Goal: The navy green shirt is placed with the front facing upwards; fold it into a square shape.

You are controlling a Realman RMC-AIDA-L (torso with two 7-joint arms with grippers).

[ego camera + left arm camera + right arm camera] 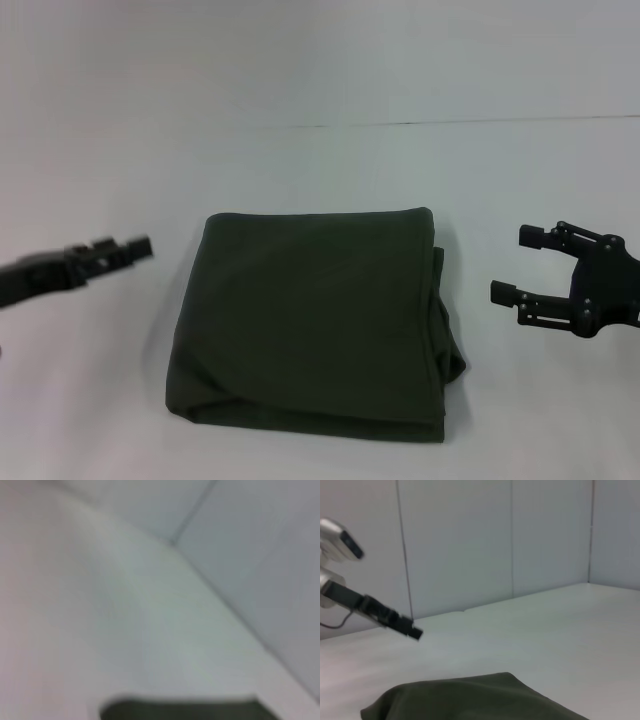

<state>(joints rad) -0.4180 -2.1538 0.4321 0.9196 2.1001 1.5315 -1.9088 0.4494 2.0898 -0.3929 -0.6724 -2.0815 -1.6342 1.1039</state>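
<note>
Though folded, olive green shirt [315, 320] near-square, no clear long axis

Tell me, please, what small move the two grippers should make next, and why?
Probably bring the right one in to the shirt's right edge, where some cloth sticks out: the dark olive-green cotton shirt lies folded in a rough square on the white table, with the left gripper and the open right gripper off it on either side.

shirt [180, 709] perhaps, blurred, cut off
</note>
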